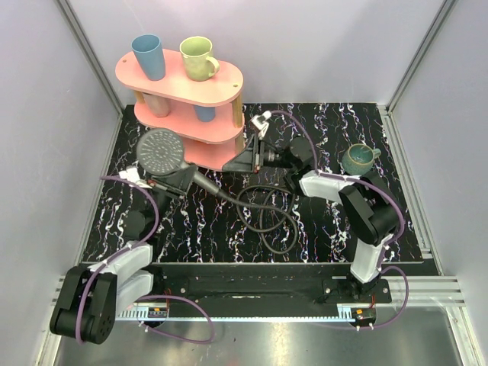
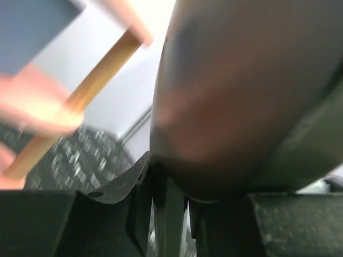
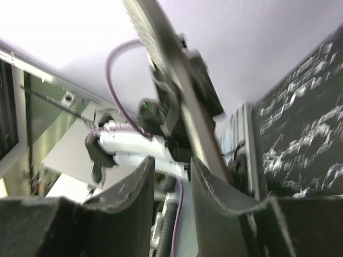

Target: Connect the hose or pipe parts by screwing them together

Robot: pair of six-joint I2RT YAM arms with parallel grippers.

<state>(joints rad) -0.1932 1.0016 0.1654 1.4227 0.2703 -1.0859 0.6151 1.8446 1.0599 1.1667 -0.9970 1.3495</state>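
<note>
L gripper [image 1: 169, 181]: clenched on the shower head [image 1: 160, 151], gripping at the neck where the round face meets the handle. Its wrist cam agrees: the dark grey body fills the view directly above the jaws, w/ a thin dark part pinched between them.

R gripper [image 1: 242, 162]: released. Its wrist cam shows the fingers [image 3: 138, 184] parted w/ nothing between them. The handle passes just beyond the finger on the right of that view. Touching or not: cannot tell, pic blurred.

Shower head: back-left of the black marbled mat [image 1: 191, 229], dotted face up, just beside the lowest tier of the pink shelf [image 1: 225, 80]. The handle slants right and toward the near edge.

Hose [image 1: 268, 221]: black, looped at ctr of mat, on the near side of the R gripper. One end runs up to the handle's tail. Whether the threads are engaged cannot be told from above.

Other items: blue cup [image 1: 149, 56] and pale green mug [image 1: 198, 58] upright on the shelf top; two more cups on the mid tier, partly hidden. Teal mug [image 1: 358, 158] upright on the mat, right side, well apart from the hose. Purple cables [image 3: 109, 69] trail along both arms.
</note>
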